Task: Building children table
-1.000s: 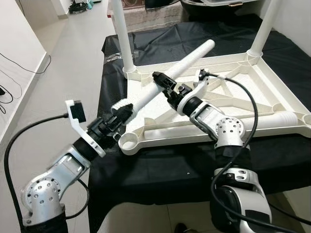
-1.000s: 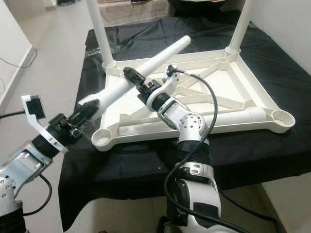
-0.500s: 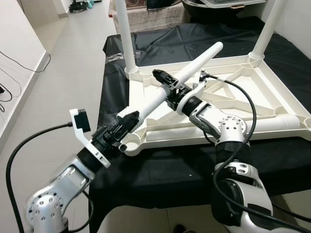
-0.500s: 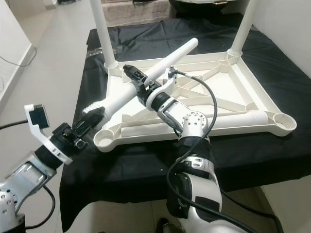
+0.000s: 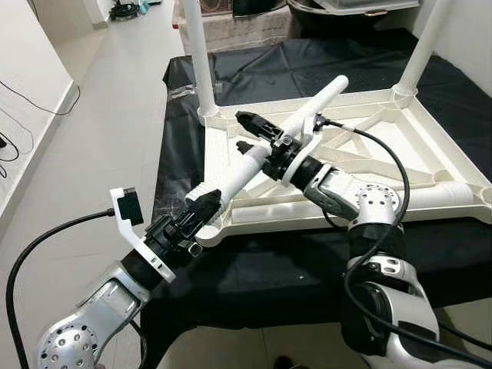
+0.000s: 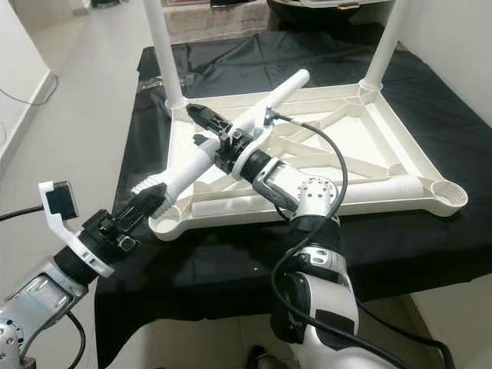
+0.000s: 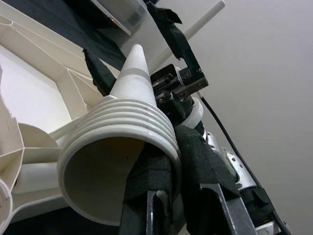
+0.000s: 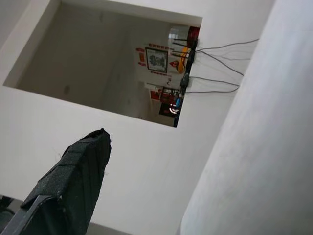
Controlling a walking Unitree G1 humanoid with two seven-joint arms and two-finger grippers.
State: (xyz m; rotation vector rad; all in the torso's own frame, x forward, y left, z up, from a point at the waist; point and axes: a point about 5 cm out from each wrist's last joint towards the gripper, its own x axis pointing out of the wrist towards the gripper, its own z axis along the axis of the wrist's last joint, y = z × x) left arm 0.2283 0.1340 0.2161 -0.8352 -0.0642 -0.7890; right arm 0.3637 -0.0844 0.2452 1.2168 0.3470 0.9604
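The table frame point(image 5: 430, 165) and the loose leg point(image 5: 265, 150) looked like smooth, slightly glossy white plastic, the leg's end ribbed. Under the frame, matt black cloth point(image 5: 254, 261) covered the counter. Both arms point(image 5: 84, 338) were brushed silver metal, their fingers point(image 7: 195, 166) matt, rough black.

A black-draped surface point(image 5: 261, 261) carries the upturned white tabletop point(image 5: 430, 154) — two legs point(image 5: 196, 54) standing up from its far corners.
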